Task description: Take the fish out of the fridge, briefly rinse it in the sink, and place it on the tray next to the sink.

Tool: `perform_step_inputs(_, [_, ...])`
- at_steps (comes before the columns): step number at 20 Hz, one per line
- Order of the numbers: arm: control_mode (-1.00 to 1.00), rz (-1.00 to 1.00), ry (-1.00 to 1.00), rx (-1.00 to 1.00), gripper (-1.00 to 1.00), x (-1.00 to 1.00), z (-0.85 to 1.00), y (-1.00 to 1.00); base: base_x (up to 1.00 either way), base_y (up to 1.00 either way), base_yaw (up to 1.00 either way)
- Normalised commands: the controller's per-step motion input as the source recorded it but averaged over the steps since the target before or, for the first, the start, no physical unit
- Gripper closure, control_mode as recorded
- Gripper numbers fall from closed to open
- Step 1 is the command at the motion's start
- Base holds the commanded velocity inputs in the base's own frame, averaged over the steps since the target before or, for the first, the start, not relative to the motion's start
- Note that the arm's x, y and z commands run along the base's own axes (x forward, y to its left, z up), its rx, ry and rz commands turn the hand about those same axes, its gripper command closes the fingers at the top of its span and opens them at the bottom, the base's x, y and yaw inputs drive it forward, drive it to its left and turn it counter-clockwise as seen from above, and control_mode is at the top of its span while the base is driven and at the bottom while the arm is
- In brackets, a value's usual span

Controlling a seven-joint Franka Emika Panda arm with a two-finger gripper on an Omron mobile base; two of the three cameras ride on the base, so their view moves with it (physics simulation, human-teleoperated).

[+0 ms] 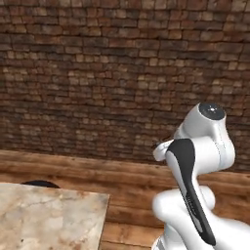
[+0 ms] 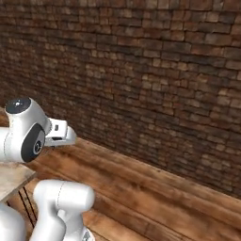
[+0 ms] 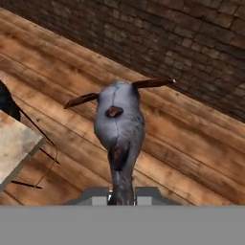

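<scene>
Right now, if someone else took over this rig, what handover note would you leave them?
Hand: shut on the fish, gripping it at the narrow tail end; the body sticks out ahead of the fingers.
Surroundings: the base faces a brick wall over a wooden floor; a marble-topped table sits at the left.
Done: the fish is in the hand, so it is out of the fridge.
Left: drive to the sink, rinse the fish briefly, then set it on the tray beside the sink.
</scene>
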Motion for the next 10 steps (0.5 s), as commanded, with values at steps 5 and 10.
perform_step_inputs(5, [1.0, 0.0, 0.0, 0.0, 1.0, 0.0, 0.0, 0.0, 1.0, -0.78, 0.19])
perform_step_inputs(10, [1.0, 0.0, 0.0, 0.0, 1.0, 0.0, 0.0, 0.0, 0.2, -0.05, 0.85])
